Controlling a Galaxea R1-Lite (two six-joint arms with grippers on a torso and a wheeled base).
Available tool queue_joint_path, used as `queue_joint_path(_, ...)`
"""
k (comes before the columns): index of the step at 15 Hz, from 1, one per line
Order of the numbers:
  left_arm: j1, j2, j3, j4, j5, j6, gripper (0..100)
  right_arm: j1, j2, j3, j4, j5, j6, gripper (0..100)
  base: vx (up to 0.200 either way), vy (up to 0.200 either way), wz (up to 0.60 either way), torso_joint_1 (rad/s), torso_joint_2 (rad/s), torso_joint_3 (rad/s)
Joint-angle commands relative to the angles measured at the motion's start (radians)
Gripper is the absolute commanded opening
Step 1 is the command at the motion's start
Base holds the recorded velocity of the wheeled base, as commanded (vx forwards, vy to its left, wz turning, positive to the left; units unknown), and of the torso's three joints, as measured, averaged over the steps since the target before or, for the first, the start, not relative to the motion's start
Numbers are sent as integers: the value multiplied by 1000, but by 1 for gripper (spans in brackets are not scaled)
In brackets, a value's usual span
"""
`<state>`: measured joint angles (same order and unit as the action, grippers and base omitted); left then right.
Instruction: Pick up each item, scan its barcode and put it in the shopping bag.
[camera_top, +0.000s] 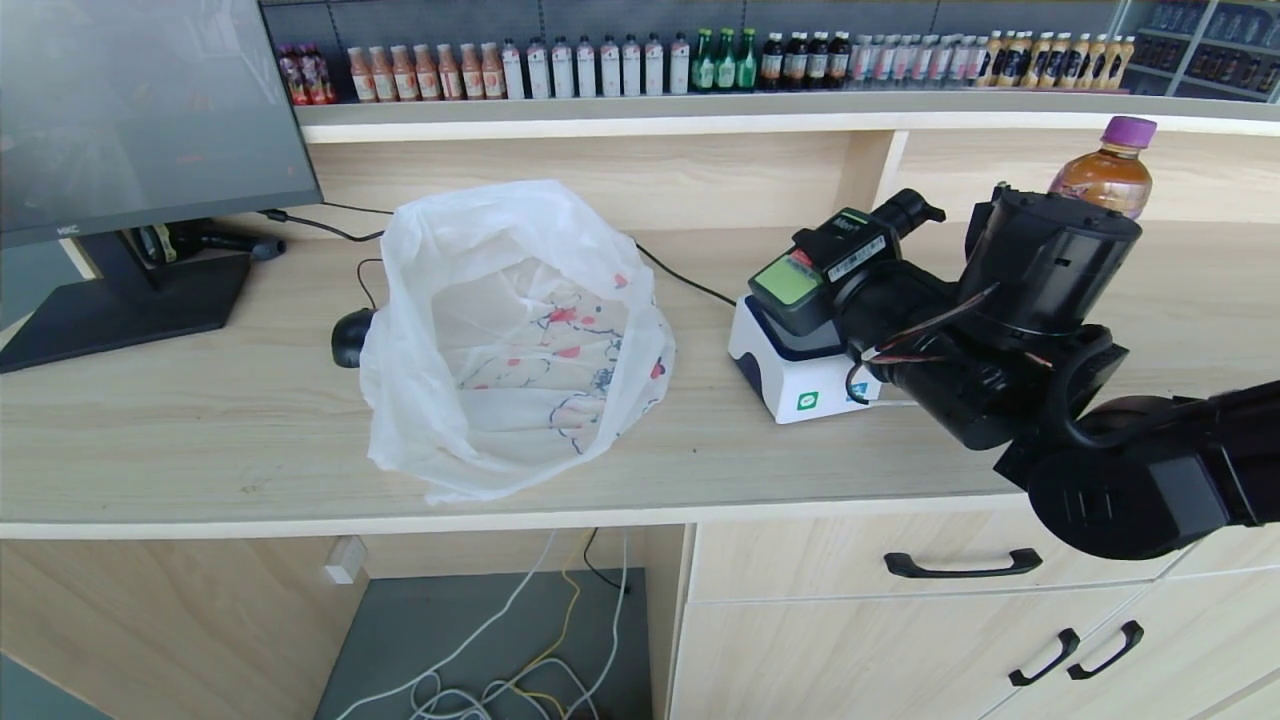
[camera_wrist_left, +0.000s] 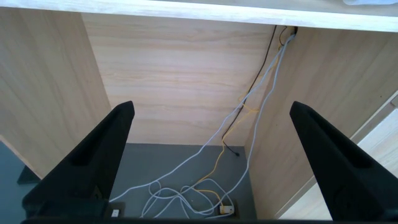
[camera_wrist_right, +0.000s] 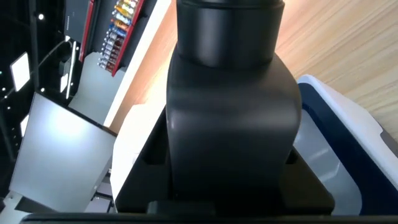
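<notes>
A white plastic shopping bag (camera_top: 510, 330) stands open in the middle of the wooden counter (camera_top: 200, 420). To its right sits a white and blue barcode scanner (camera_top: 795, 385). My right gripper (camera_top: 865, 285) is shut on a black bottle (camera_top: 830, 260) with a green label, lying sideways just above the scanner. The right wrist view has the black bottle (camera_wrist_right: 230, 124) close up, with the scanner (camera_wrist_right: 339, 143) beyond it. My left gripper (camera_wrist_left: 211, 168) hangs below the counter, fingers (camera_wrist_left: 93, 162) wide open around nothing, facing loose cables (camera_wrist_left: 205, 186).
A brown drink bottle with a purple cap (camera_top: 1108, 168) stands at the back right behind my right arm. A monitor (camera_top: 140, 110) is at the far left, a black mouse (camera_top: 350, 338) beside the bag. Drawers (camera_top: 960, 565) sit under the counter; drink bottles (camera_top: 700, 62) line the back shelf.
</notes>
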<state>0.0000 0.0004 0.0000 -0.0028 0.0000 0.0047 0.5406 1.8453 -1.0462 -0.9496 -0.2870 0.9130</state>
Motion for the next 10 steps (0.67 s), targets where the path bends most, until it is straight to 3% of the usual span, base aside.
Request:
queue_joint_path(1, 0, 0, 0, 0, 0, 0, 100, -5, 2, 5, 5, -1, 3, 0, 0, 0, 0, 0, 0, 0)
queue_joint_path(10, 0, 0, 0, 0, 0, 0, 100, -7, -23, 61, 2, -1, 18, 0, 0, 0, 0, 0, 0, 0)
